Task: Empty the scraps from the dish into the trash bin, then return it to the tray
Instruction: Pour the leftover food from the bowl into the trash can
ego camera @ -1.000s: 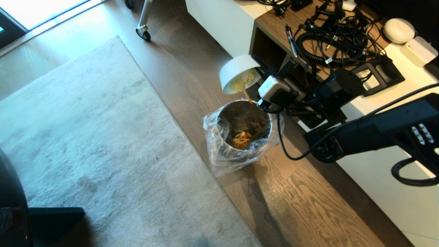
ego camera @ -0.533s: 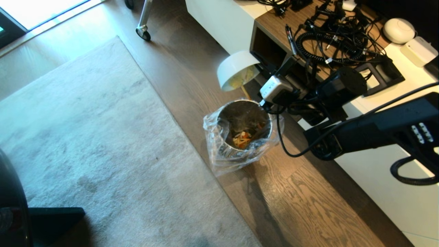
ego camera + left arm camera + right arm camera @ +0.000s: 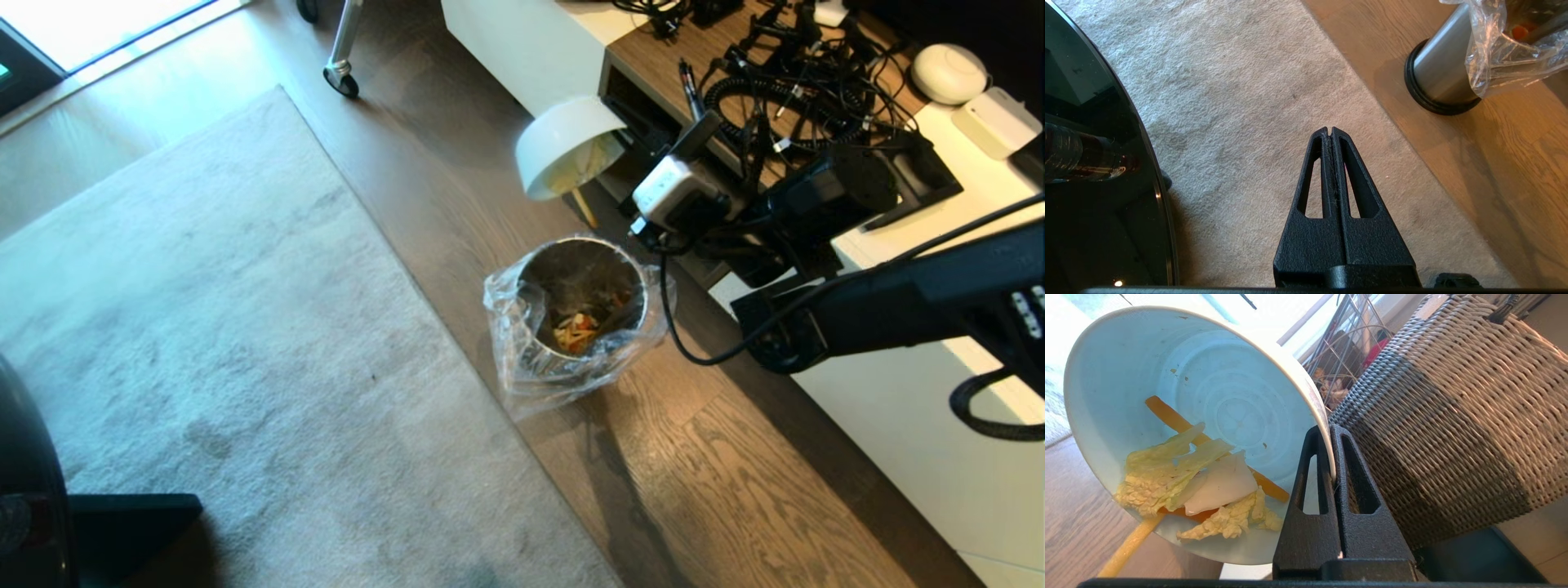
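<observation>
Head view: my right gripper (image 3: pixel 624 135), clamped on the dish (image 3: pixel 563 143) rim, holds it tipped beyond the trash bin (image 3: pixel 581 306); scraps (image 3: pixel 1200 486) cling inside.

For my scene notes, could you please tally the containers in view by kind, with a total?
White bowls: 1, the dish, tipped in the right gripper with scraps inside
Steel bins: 1, the trash bin on the floor
Woven baskets: 1, the basket
Total: 3
</observation>
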Available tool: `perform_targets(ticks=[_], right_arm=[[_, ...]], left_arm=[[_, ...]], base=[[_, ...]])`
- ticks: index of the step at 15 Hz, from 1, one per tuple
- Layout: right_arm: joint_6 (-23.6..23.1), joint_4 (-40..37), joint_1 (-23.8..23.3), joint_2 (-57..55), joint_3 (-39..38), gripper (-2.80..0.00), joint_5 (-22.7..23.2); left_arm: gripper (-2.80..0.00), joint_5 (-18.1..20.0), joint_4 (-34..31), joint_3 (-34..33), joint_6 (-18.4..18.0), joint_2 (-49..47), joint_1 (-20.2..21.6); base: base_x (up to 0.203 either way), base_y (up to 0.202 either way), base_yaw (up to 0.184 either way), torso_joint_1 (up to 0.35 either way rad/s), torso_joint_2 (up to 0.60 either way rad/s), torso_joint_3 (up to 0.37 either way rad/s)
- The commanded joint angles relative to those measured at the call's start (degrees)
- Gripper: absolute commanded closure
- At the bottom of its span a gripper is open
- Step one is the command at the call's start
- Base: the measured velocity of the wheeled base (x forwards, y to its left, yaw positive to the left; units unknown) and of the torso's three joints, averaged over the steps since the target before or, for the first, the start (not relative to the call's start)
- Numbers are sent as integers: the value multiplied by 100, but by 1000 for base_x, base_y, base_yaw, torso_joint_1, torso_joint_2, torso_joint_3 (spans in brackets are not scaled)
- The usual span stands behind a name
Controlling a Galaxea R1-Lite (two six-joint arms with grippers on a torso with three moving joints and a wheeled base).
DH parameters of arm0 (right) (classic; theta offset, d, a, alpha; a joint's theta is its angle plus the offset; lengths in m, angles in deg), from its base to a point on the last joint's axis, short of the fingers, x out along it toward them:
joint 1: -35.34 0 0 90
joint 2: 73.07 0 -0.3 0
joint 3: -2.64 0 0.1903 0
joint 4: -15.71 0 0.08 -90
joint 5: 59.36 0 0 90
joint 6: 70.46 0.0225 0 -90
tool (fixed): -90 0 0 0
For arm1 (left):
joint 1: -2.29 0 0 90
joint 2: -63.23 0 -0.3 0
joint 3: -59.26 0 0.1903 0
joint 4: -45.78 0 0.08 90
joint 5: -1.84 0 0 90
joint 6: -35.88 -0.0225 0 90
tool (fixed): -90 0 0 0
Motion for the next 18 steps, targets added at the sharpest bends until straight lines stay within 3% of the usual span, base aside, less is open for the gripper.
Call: perform_targets(ticks=[1, 18], right_arm=[[37, 205, -14, 97, 59, 0, 7], [266, 248, -32, -96, 98, 0, -30]], left_arm=[[0, -2, 1, 0, 3, -3, 0], [0, -2, 1, 0, 1, 2, 0]], base=[[0, 0, 0, 0, 0, 0], [0, 0, 0, 0, 0, 0]])
